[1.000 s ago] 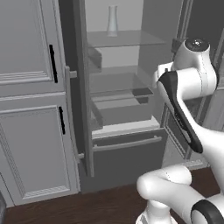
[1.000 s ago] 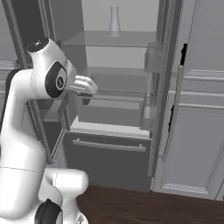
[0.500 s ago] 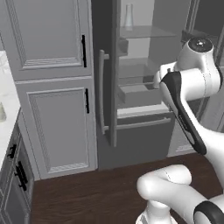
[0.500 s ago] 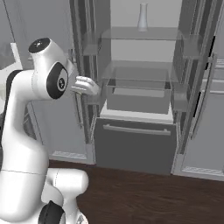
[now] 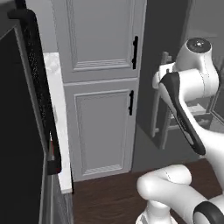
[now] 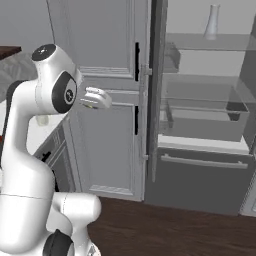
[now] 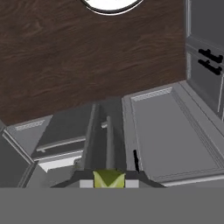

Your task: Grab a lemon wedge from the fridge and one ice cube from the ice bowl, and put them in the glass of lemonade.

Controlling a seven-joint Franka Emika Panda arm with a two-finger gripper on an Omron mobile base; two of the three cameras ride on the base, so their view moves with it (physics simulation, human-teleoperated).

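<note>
Flat, even light (soft, slightly blurry)

The floor (image 6: 165, 225) is dark brown wood with a visible grain and a slight sheen. The panelled cabinets (image 5: 103, 92) look like matt painted light grey, with glossy black handles (image 5: 135, 52). The fridge (image 6: 200, 185) has a dull dark grey, metal-like face, and its shelves (image 6: 210, 42) look like clear, smooth glass. At the left the counter (image 5: 57, 109) is pale speckled stone. The lemon wedge (image 7: 109, 179) in the claw (image 7: 109, 183) is flat yellow-green.
</note>
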